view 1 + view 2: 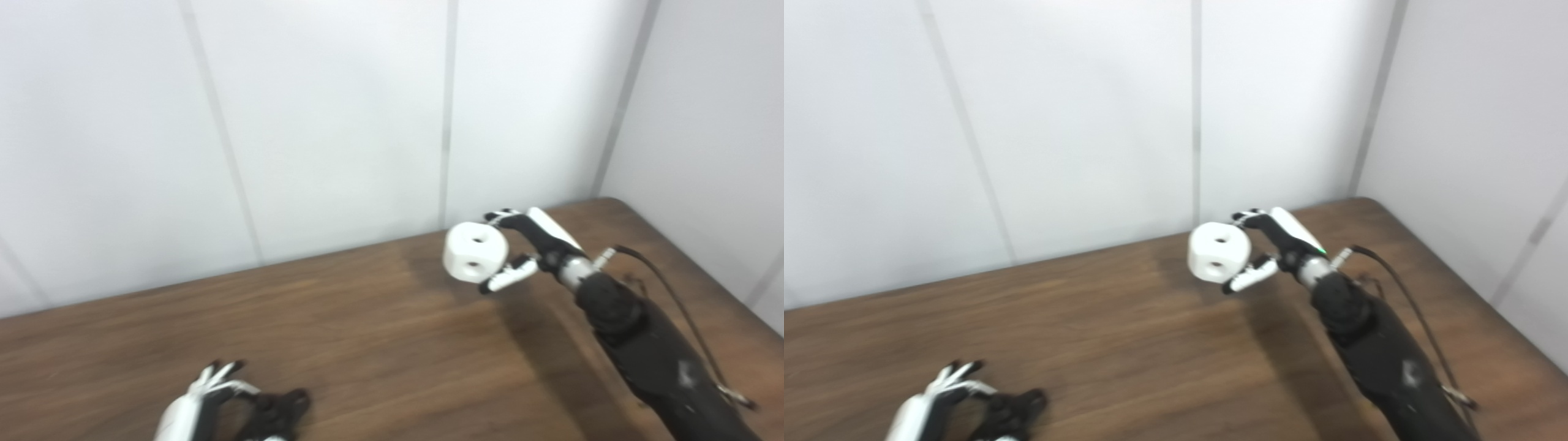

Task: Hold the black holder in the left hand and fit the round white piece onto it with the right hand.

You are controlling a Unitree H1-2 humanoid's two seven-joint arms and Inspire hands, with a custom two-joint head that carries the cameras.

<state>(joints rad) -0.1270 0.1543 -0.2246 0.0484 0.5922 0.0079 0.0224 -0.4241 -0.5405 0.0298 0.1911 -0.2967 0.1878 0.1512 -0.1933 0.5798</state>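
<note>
The left hand [202, 401] sits low at the near edge of the wooden table [367, 331], partly cut off by the bottom of the view. Its fingers [217, 372] curl around the black holder [275, 413], which sits just to the right of the palm and pokes out past the fingertips; the hand is clamped on it, though blur hides how the holder is turned and whether it touches the table.

Well off to the right and farther back, the right hand [527, 248] is raised above the table near the white wall [337, 122]. It grips the round white piece [475, 252], which sits on the left side of this hand, pinched between fingers over its top and the thumb [507, 277] beneath it. Two small dark holes show on the piece's faces. The piece and the holder are well apart, the piece not fitted. A dark cable [667, 294] runs along the right forearm [649, 355] behind the wrist.
</note>
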